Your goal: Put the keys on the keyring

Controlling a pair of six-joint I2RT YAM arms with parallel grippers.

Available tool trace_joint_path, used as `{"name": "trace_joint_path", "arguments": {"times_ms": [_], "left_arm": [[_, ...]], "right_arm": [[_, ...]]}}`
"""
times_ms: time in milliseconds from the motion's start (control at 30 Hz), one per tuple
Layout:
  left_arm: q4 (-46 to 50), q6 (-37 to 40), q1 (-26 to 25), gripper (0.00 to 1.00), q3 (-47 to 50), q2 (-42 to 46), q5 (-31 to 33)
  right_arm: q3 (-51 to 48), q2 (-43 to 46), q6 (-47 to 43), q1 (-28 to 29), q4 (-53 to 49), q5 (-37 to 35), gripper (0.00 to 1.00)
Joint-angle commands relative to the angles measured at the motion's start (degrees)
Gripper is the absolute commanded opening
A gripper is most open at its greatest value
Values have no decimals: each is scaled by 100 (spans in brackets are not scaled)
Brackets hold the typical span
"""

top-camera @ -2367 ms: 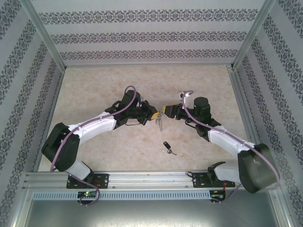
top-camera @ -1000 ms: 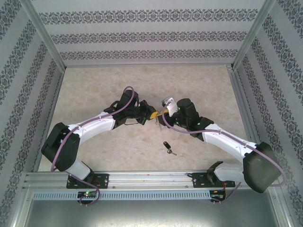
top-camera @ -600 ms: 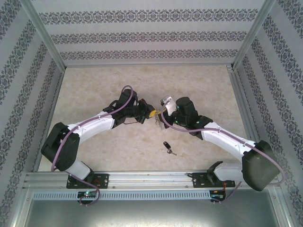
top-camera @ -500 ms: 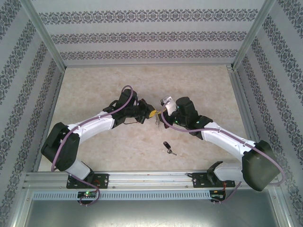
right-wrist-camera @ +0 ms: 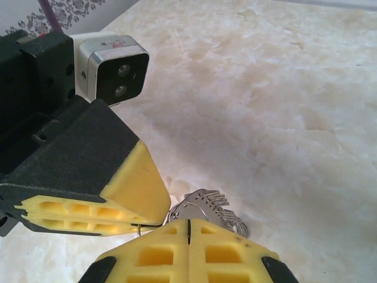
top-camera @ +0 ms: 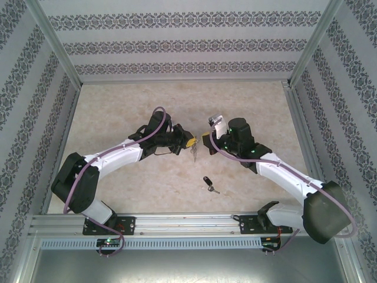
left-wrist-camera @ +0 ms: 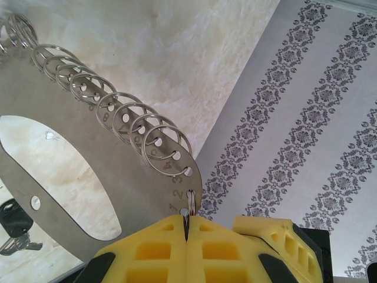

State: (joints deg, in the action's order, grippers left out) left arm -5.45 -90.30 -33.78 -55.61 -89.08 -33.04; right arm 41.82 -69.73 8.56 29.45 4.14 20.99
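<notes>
The keyring [top-camera: 194, 152], a flat grey plate [left-wrist-camera: 141, 188] with a row of small rings, hangs from my left gripper [top-camera: 189, 142]. Its yellow fingertips [left-wrist-camera: 186, 223] are shut on the plate's numbered end. The key [top-camera: 208, 183], black-headed with a short silver blade, lies on the table in front of both grippers; it also shows at the left wrist view's lower left edge [left-wrist-camera: 12, 219]. My right gripper [top-camera: 204, 140] is shut, just right of the left one. Its tips [right-wrist-camera: 188, 227] sit close before the keyring [right-wrist-camera: 203, 203], with nothing seen between them.
Both arms meet over the middle of the marbled table [top-camera: 129, 100]. Patterned walls and metal frame rails [top-camera: 297, 118] enclose it. My left gripper's yellow finger [right-wrist-camera: 126, 188] and wrist camera [right-wrist-camera: 115, 73] crowd the right wrist view's left side.
My right arm pressed in against the left gripper, then drew back a little to the right with its wrist turned. The left gripper kept hold of the keyring; the key stayed put.
</notes>
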Motion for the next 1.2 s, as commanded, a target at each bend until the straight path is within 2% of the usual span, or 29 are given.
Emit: {"name": "trace_joint_path", "arguments": {"times_ms": [0,67,100,133,167,267,500,667,1167], "left_arm": [[-268,-75,-37,0,35,108,-135],[-280,-92,-39,0,50,104,-129],[-281,-88,-32,0,46,109,-124],[-273,-93,-32,0,49,106,-133],[-264,-95,-35,0,44,112,-133],[-173,-68,-13,0,15,111,-184],[134,100,134,0,4,169,-452],[250,232,274,0,16,222,-629],[359,408,372,0,-144,36,-1017]], "right_arm": [[-47,109,106,10,167,370,0],[-88,142,3,12,140,484,0],[-136,174,-26,17,138,477,6],[-172,215,-74,17,89,432,27],[-202,247,-142,17,16,372,39],[-271,367,-396,47,-230,144,51],[-339,577,-1320,441,-581,-1480,52],[-412,636,-1730,707,-580,-2080,50],[190,-205,-2185,1329,-370,-2507,45]]}}
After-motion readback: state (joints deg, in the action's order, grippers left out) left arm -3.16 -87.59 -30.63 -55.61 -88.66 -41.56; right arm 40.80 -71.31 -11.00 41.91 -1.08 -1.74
